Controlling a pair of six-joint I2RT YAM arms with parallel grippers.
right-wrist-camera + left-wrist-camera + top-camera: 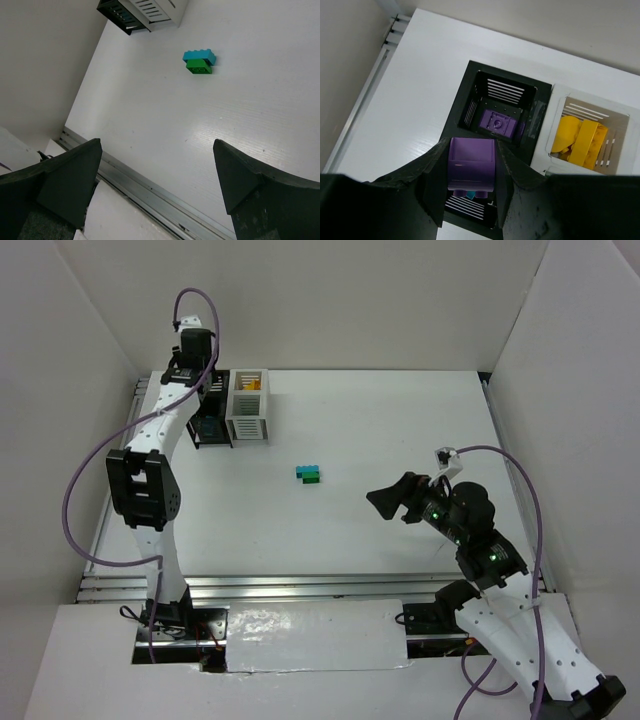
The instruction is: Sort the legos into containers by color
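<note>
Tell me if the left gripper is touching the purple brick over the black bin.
Touching. Left wrist view: the left gripper has both fingers flush against the purple brick, no gap.

A purple brick (497, 122) lies in the black bin (465, 85), a second purple brick (471, 162) held above. Yellow bricks (582, 140) lie in the white bin (557, 97). A teal brick (199, 55) touches a green brick (199, 66).

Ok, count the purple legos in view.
2. One purple lego is clamped in the left gripper above the black bin; the other purple lego lies on that bin's floor. More may hide under the gripper.

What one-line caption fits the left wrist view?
Left gripper holds a purple brick above the black bin; yellow bricks lie in the white bin.
</note>
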